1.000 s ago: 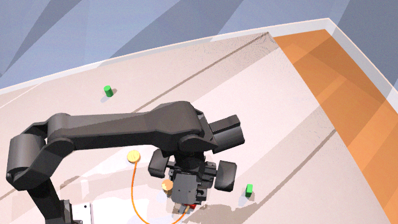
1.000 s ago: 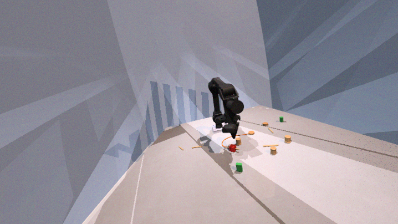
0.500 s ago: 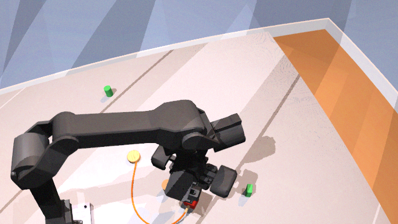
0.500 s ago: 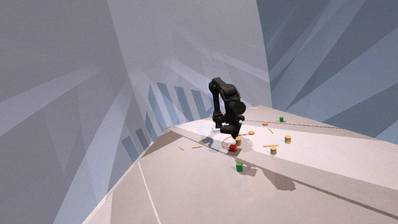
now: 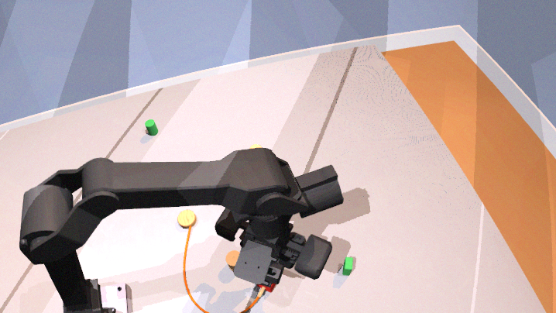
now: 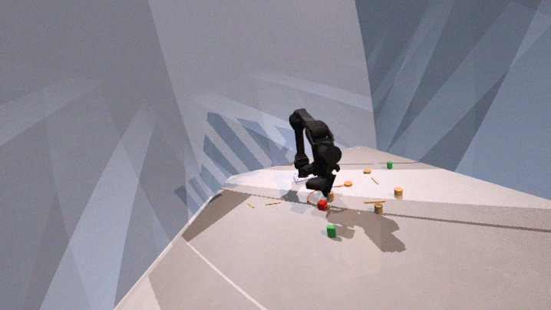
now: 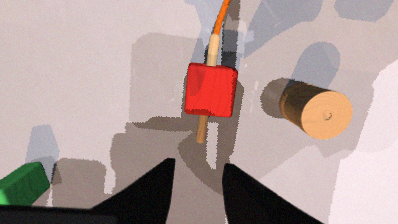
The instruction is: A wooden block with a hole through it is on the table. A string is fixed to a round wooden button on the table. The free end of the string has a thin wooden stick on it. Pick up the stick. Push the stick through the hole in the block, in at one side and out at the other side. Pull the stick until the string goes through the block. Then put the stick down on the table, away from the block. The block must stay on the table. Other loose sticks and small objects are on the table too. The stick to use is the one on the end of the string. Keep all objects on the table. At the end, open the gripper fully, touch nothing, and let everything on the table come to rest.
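Note:
The red block (image 5: 268, 288) (image 6: 321, 205) (image 7: 211, 91) sits on the table. The stick (image 7: 201, 131) (image 5: 262, 292) passes through its hole and shows on both sides. In the wrist view the bare end points toward my fingers; the other end joins the orange string (image 7: 219, 21) (image 5: 184, 264) beyond the block. The string curves back to the round wooden button (image 5: 187, 218) (image 6: 348, 183). My gripper (image 7: 199, 169) is partly open, with nothing between the fingers, above the table near the bare stick end. In the top view its fingertips are hidden.
A wooden cylinder (image 7: 327, 115) (image 5: 233, 259) stands beside the block. A green block (image 7: 25, 182) (image 5: 348, 266) (image 6: 331, 231) lies on the other side. Loose sticks (image 6: 374, 201) (image 6: 272, 202), more wooden cylinders (image 6: 378, 208) (image 6: 398, 192) and a green cylinder (image 5: 151, 127) (image 6: 389, 165) are farther off.

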You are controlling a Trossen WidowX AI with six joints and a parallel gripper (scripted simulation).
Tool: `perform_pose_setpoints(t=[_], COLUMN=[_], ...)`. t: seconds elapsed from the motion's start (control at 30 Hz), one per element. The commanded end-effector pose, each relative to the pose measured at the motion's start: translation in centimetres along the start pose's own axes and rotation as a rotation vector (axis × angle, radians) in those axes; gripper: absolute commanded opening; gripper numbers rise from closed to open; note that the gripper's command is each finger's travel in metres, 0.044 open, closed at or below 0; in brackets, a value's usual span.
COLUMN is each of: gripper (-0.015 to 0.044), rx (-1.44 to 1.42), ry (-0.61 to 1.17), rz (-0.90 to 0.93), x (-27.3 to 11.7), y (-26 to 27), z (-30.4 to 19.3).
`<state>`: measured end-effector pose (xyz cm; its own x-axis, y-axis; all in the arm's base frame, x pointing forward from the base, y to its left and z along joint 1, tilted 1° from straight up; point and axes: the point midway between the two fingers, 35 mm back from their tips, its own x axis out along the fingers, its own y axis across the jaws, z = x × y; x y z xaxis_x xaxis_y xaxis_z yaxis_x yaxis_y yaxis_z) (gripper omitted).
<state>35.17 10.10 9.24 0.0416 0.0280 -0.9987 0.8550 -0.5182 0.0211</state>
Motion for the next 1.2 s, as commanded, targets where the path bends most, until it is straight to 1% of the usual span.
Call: perform_pose_setpoints(t=[0.0, 1.0, 1.17], gripper=[0.012, 0.012, 0.012], rx=[0.006, 0.006, 0.006], ry=[-0.004, -0.004, -0.004], rz=[-0.011, -0.012, -0.012], x=[1.2, 6.1, 6.3], y=[-0.2, -0.4, -0.4], z=[0.0, 0.2, 0.3])
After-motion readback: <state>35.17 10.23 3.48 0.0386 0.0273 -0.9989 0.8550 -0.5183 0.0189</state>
